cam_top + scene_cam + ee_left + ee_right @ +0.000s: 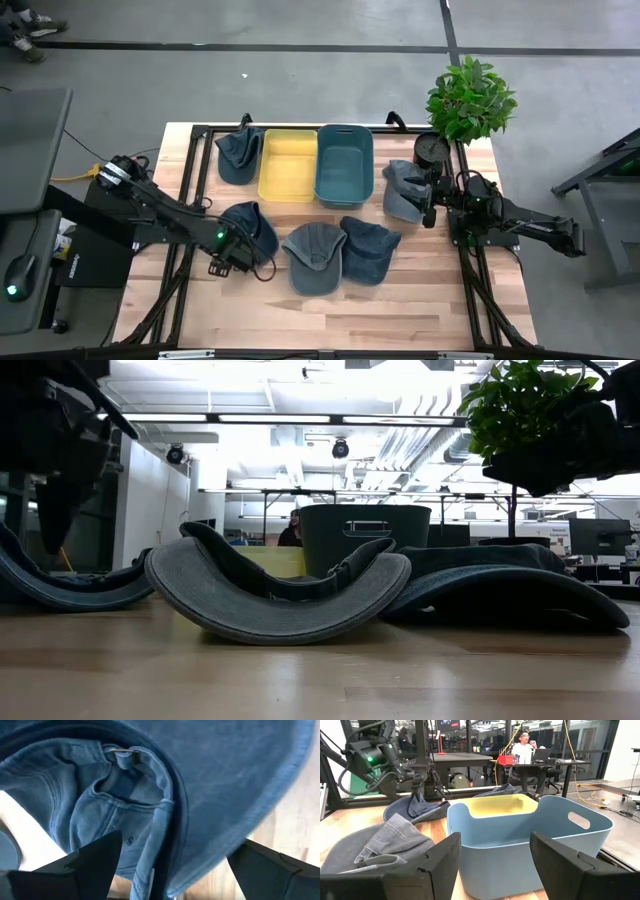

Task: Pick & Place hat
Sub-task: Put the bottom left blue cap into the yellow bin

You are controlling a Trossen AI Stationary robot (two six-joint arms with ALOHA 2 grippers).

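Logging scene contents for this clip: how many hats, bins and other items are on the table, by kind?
Hats: 5 – dark blue at back left, dark blue under the left gripper, grey centre, blue centre-right, grey at right
Bins: 2 – yellow, teal
Potted plant: 1
Total: 8

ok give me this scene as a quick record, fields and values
left gripper: open, over the dark blue cap at the table's left
right gripper: open, beside the grey cap at the right edge, facing the blue bin
bins: yellow bin and blue bin side by side, both look empty
other caps: one left of the yellow bin, two at centre front
plant: back right corner
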